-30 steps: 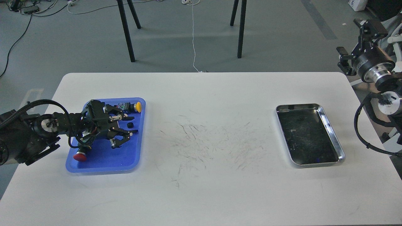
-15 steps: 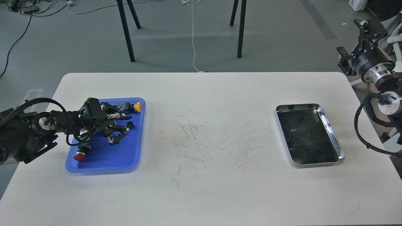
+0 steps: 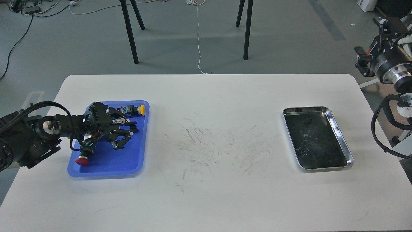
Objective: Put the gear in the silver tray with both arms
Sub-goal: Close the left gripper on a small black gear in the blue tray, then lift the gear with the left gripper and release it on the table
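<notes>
While the left claw (image 3: 127, 135) reaches into the blue tray (image 3: 111, 164) at the 9 o'clock side of the white tabletop (image 3: 206, 199), its two black fingers stand close together, and a small dark piece seems to sit between the tips. It is too small and too dark to say for sure that it is the gear, and I cannot tell if the claw is clenched on it or only beside it. The left arm comes from the 9 o'clock edge and lies low over this tray.

Inside the blue tray there is a button with a yellow cap (image 3: 141, 110) near the far corner, at about 1 o'clock from the claw, and a button with a red cap (image 3: 82, 160) near the 7 o'clock corner, partly under the arm.

The silver tray (image 3: 340, 137) lies at the 3 o'clock side of the tabletop, well apart from the blue tray. Its dark scuffed bottom shows only scratches and reflections.

The right arm stays off the tabletop, at the 2 o'clock corner of the view, above the floor. The right claw (image 3: 388, 27) is seen dark and end-on, but it is released and wide open. Many thin grey scratches mark the middle of the tabletop.
</notes>
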Robot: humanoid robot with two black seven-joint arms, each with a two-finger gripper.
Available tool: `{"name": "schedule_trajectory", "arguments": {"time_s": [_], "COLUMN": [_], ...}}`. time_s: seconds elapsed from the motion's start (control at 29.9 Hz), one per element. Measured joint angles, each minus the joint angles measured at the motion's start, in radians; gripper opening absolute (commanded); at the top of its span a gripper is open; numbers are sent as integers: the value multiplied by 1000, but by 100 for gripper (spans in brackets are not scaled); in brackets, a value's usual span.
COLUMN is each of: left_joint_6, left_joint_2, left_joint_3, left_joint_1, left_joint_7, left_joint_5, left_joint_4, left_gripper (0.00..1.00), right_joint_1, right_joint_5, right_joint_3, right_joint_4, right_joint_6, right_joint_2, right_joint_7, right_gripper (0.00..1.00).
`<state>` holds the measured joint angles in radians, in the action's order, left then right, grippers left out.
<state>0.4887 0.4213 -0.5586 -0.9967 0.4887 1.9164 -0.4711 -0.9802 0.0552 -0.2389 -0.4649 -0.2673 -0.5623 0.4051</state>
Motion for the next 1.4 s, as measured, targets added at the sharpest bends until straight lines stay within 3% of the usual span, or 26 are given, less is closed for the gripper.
{"name": "schedule_trajectory", "arguments": {"time_s": [0.13,0.87,1.2,1.4], "left_joint_6": [0,0,0,0], "left_joint_2": [0,95,97,31], "left_joint_3": [0,15,24,60], "left_joint_1": [0,-92,-169,-172], "left_joint_7": [0,0,0,0], "left_joint_5": [0,-27,-280,-444], "left_joint_4": [10,0,-3,-11], "left_gripper": [11,12,13,14], "right_joint_1": [0,7,5,5], "right_joint_5": [0,0,-7,-11], "right_joint_3": [1,7,35,45], "right_joint_4": [0,12,21,20], "right_joint_6": [0,-2,-3,-4], "right_joint_2": [-2,-2,-2,-2], "right_joint_7": [0,1,2,3], "right_gripper": [98,98,98,98]}}
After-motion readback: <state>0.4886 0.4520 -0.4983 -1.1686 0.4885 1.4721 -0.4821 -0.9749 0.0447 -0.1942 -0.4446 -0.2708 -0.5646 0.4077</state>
